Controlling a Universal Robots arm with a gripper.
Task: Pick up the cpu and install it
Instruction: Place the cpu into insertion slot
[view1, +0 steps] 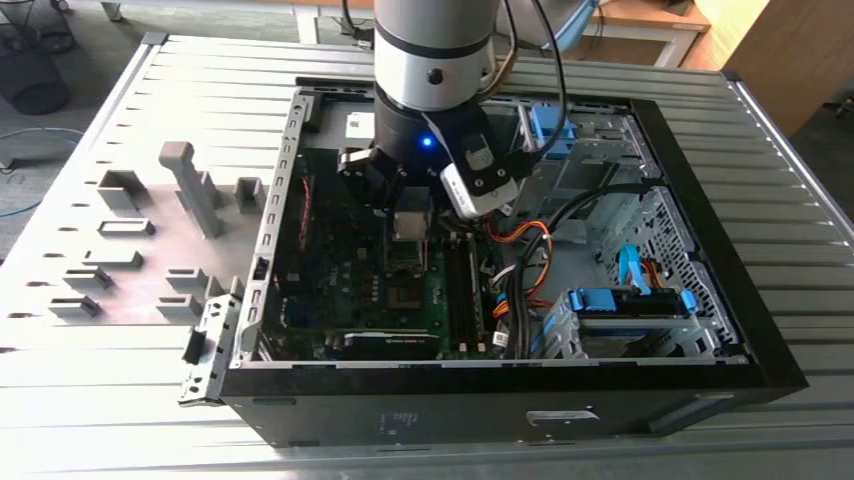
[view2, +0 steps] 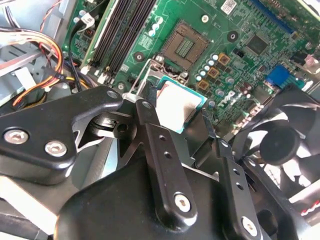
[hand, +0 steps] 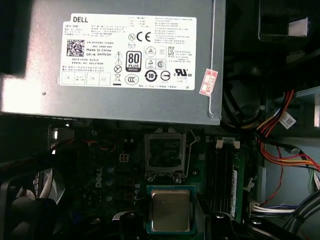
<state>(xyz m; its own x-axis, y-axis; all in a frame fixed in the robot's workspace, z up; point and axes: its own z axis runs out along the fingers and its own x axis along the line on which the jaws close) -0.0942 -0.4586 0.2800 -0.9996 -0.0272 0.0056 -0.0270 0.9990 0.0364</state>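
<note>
My gripper (view1: 411, 222) hangs inside the open computer case (view1: 667, 330), low over the green motherboard (view1: 347, 290). It is shut on the cpu (view2: 179, 102), a small square chip with a silvery top and a teal rim. A black finger (view2: 148, 111) presses each side of it. The cpu (hand: 170, 210) floats just short of the open socket (hand: 165, 152), whose bare contact field shows in the second wrist view. That socket (view2: 183, 47) lies beside the memory slots (view2: 125, 30).
The grey power supply (hand: 125, 60) fills the case's far end. A black fan (view2: 280, 142) sits close to the gripper, and orange and red cables (view2: 45, 65) run past the memory slots. Grey holder blocks (view1: 147, 230) stand on the plate at the exterior view's left.
</note>
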